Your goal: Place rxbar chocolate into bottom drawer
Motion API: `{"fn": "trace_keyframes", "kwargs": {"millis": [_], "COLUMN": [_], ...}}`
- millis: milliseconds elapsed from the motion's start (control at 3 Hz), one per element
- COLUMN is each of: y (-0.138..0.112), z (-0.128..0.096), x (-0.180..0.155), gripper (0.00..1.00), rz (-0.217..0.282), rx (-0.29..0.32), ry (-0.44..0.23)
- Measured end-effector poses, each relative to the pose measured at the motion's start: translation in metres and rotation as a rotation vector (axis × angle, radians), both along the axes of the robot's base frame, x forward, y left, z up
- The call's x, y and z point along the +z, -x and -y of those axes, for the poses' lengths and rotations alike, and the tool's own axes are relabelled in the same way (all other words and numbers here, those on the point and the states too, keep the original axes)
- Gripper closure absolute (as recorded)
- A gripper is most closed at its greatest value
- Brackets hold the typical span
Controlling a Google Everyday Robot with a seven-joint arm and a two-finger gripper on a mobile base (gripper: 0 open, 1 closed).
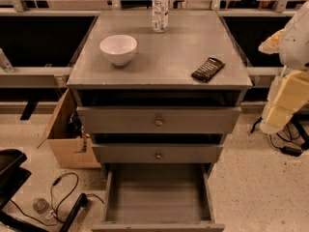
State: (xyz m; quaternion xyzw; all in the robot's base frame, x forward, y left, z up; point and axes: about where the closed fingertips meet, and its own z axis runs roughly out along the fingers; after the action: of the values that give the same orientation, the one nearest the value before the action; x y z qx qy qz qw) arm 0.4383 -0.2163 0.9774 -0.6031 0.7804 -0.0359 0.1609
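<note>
Gripper: you see the gripper at the right side of the cabinet, hanging beside it higher than the cabinet top, apart from the cabinet wall. It is open. It holds nothing that I can see.
Rxbar chocolate: the rxbar chocolate lies flat on the cabinet top, near the front right corner, turned a little diagonal. The gripper does not touch it.
Bottom drawer: the bottom drawer is pulled far out at the foot of the cabinet, and its floor shows nothing inside.
Upper drawers: the two upper drawers stand out only a little from the cabinet front.
Done: in my judgement only the opening of the drawer is ready for you.
Left: you must reach to the bar, grasp it, carry it down in front of the cabinet and release it in the drawer.
White bowl: the white bowl stands on the left part of the cabinet top.
Bottle: the bottle stands upright at the back edge of the cabinet top.
Writing: the bottle has a label and the bar wrapper has pale print, but I can read no word or brand on them.
Cardboard box: the cardboard box sits on the floor left of the cabinet.
</note>
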Motion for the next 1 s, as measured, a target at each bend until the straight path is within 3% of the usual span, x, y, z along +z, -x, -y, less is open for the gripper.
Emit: {"fn": "trace_keyframes", "kwargs": {"millis": [333, 667, 1000], "y": [0.0, -0.029, -0.07], "z": [0.0, 0.005, 0.015], "x": [0.0, 0.003, 0.003], "gripper": [0.0, 0.0, 0.0], "rz": [0.0, 0.03, 0.083], "rx": [0.0, -0.021, -0.136], "ry": [0.0, -0.026, -0.137]}}
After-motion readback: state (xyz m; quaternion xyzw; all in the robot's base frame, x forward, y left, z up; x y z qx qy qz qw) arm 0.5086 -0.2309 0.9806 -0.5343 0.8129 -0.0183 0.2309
